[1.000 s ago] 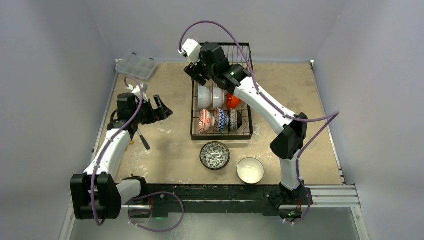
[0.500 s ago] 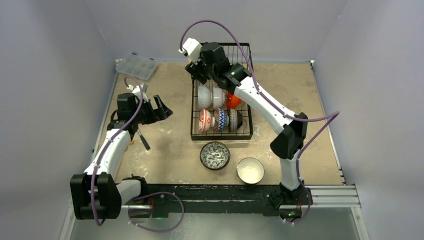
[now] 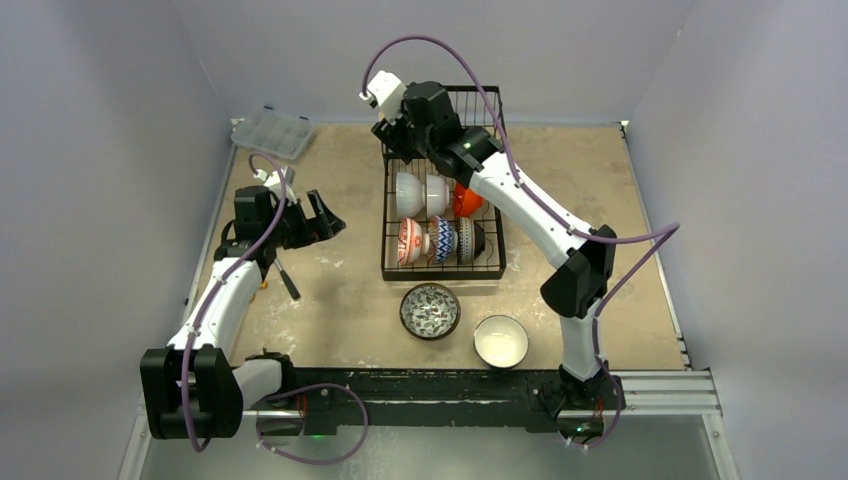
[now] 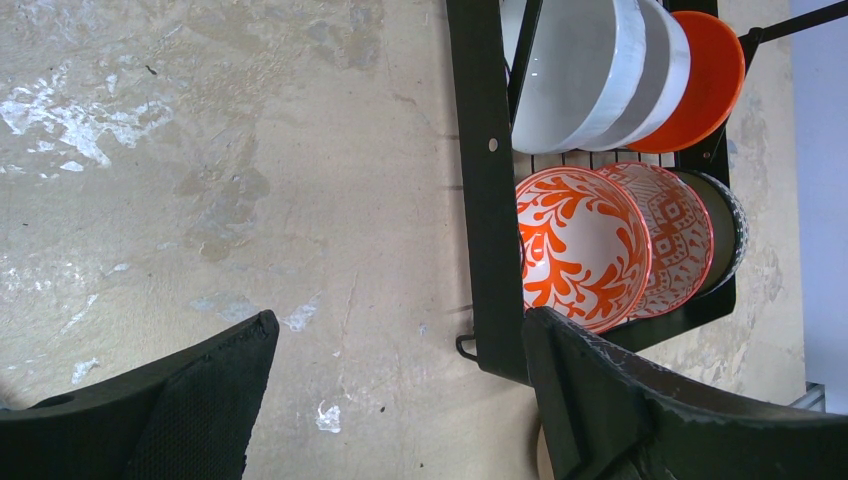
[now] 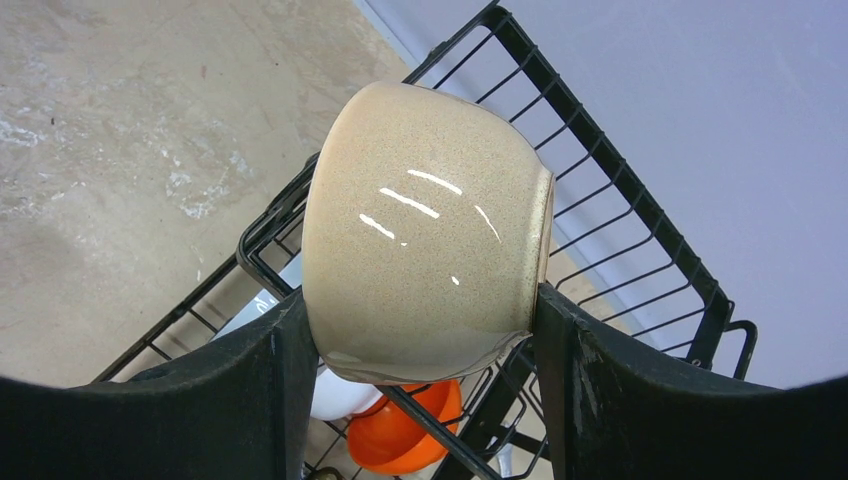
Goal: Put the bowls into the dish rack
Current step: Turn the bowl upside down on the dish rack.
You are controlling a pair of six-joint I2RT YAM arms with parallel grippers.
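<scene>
From above, the right gripper [image 3: 392, 138] is seen over the far end of the dish rack [image 3: 443, 274], where six bowls [image 3: 425, 195] are stood on edge in two rows. A patterned bowl [image 3: 430, 310] and a white bowl [image 3: 500, 340] lie on the table [image 3: 340, 300] just in front of the rack, yet to be loaded. The left gripper [image 3: 322, 220] is held well apart to the left.

In the left wrist view, that gripper's fingers are spread wide with nothing between them, the table beneath and the rack's near corner beside them.

In the right wrist view, a tan bowl [image 5: 425, 260] is clasped on its side between both fingers, rim turned to the right, above the wires of the rack's raised end. The step in hand is judged to be the setting of this bowl into the rack. It is best lowered on edge into a free slot, kept clear of the wire wall, and released only once its weight is taken by the wires. A glazed bowl pinched at its curve could slip or knock its neighbours
</scene>
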